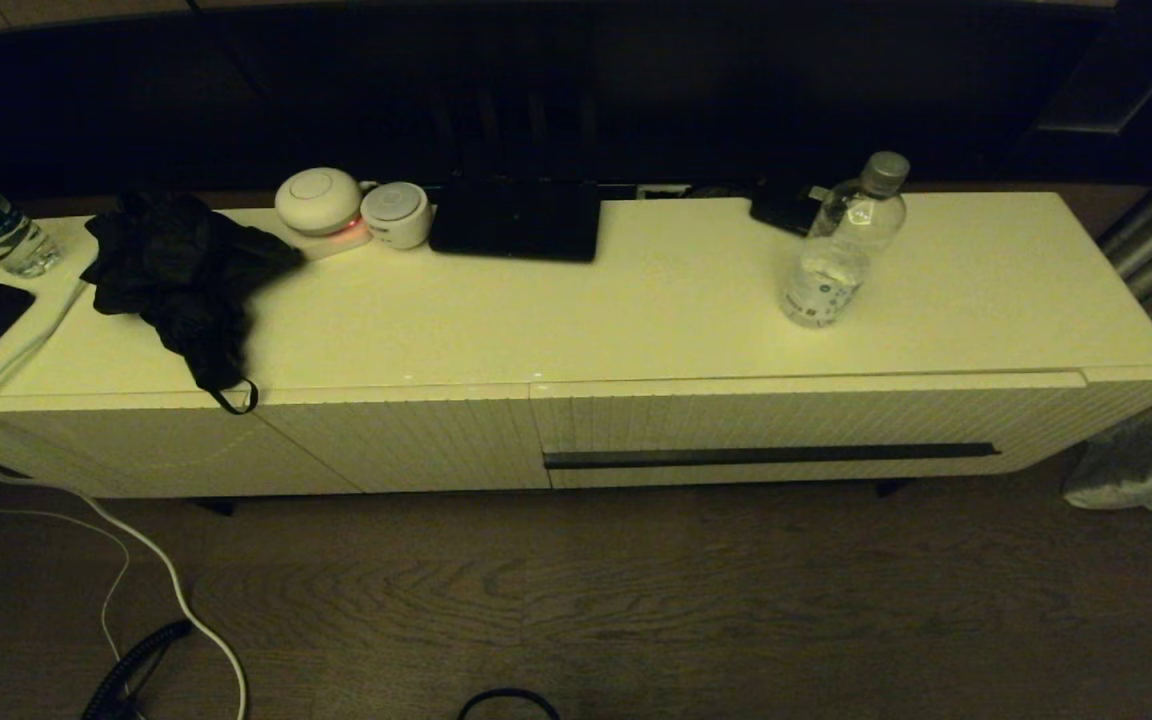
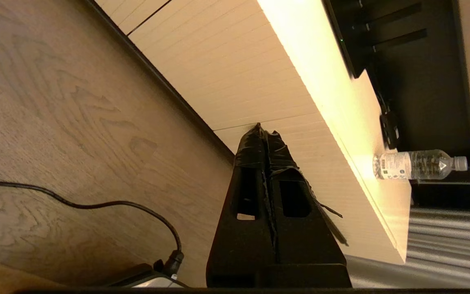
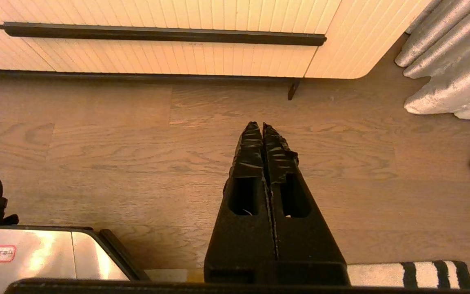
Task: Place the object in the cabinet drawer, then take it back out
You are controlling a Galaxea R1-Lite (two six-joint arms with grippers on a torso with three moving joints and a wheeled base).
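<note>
A dim room with a wood-grain floor [image 1: 636, 600] holds a long, low white cabinet [image 1: 636, 290] whose flat top serves as the worktop. In its ribbed front, on the right half, the cabinet drawer [image 1: 786, 420] sits flush and closed, its thin dark handle strip [image 1: 771, 456] running along it. A crumpled black cloth [image 1: 186, 270] lies on the left part of the worktop, near two round white devices [image 1: 351, 205] and a black slab [image 1: 516, 220] at the back edge. The clear water bottle [image 1: 844, 240] stands upright on the worktop's right part, above the drawer. The right gripper [image 3: 263, 126] hangs over the floor in front of the drawer, fingers pressed together and empty. The left gripper [image 2: 264, 130] rests low beside the cabinet front, fingers also pressed together.
</note>
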